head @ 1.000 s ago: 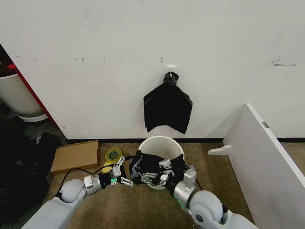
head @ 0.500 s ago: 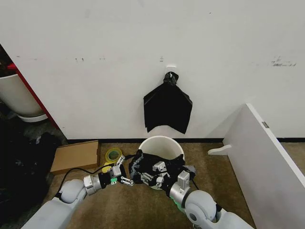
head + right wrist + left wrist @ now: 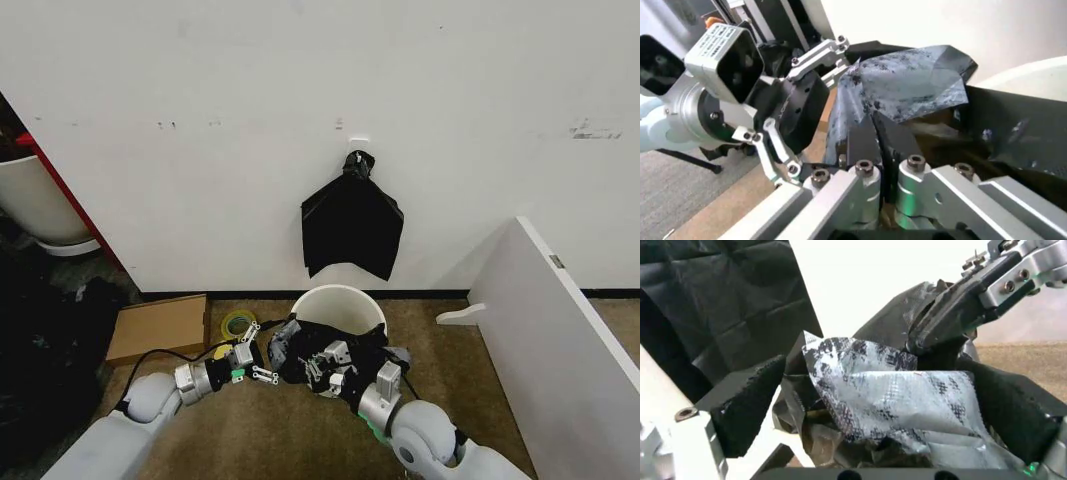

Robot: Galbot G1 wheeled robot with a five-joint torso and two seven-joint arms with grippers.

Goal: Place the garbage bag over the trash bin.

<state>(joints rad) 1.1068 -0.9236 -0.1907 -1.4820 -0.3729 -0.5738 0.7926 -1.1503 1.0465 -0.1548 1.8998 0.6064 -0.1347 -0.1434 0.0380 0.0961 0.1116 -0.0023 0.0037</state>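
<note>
Head view: garbage bag (image 3: 345,352) bunched over the near rim of the trash bin (image 3: 338,303), which stands on the carpet below a black plastic bunch (image 3: 352,225) hung on the wall. Left gripper (image 3: 272,362) at the bag's left edge, right gripper (image 3: 318,368) in the folds near the middle. Against the picture of a second ago, right gripper shifted leftward and closer to the left one; left arm also slightly nearer the bag; bin, cardboard sheet (image 3: 160,327) and tape roll (image 3: 238,325) unmoved.

Left wrist view: left gripper (image 3: 893,412) with fingers (image 3: 743,402) spread wide, crumpled bag (image 3: 900,400) lying between them, not pinched. Right gripper (image 3: 940,322) beyond, biting the upper fold of the bag.

Right wrist view: right gripper (image 3: 875,137) with fingers (image 3: 860,140) pressed together on a fold of the bag (image 3: 907,85). Left gripper (image 3: 815,82) just beside, its fingers apart around the same bunch. Cream rim of the bin (image 3: 1030,72) behind.
</note>
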